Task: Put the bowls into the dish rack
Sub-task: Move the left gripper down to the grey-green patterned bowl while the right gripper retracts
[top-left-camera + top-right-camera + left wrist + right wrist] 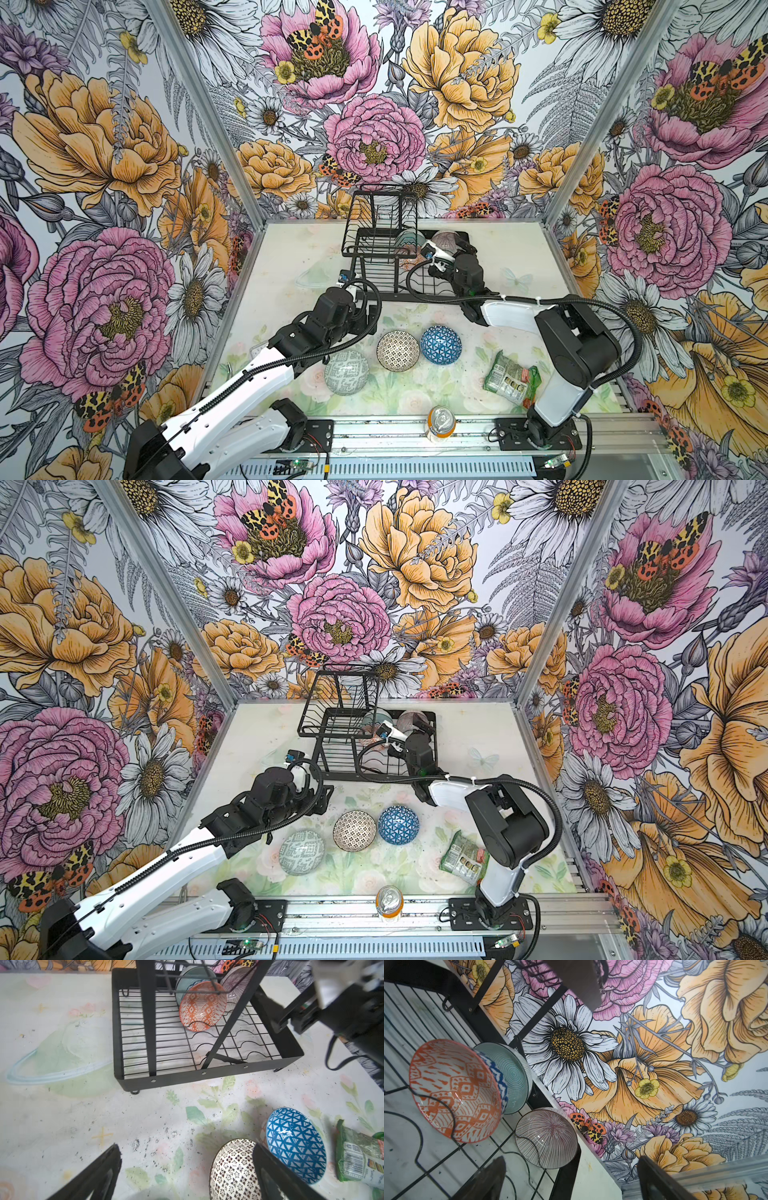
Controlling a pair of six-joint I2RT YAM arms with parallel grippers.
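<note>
We list the following.

1. Dish rack (pixel 207 1076): black wire, 2 tiers, standing at the back of the table (pixel 291 257).
2. 3 bowls in the rack's lower tier, all on edge among the wavy dividers. The orange-white geometric bowl (pixel 202 1006) leans against the pale teal bowl (pixel 187 978) behind it. The pink-striped bowl (pixel 548 1136) stands beside them, near the rack's end wall.
3. 3 bowls on the table in front of the rack, in a loose row: the grey-green maze bowl (pixel 346 372), the black-white lattice bowl (pixel 397 350) and the blue triangle bowl (pixel 441 345). The last 2 sit just beside each other.
4. Left gripper (pixel 187 1147): we find its jaws spread wide with nothing between them, above bare table near the lattice bowl.
5. Right gripper (pixel 571 1159): jaws spread wide and empty at the rack's end, with the pink-striped bowl near 1 fingertip.
6. Sundries: 1 green snack packet (pixel 512 377) to the right of the blue triangle bowl, and 1 drink can (pixel 441 420) upright at the table's front edge.
</note>
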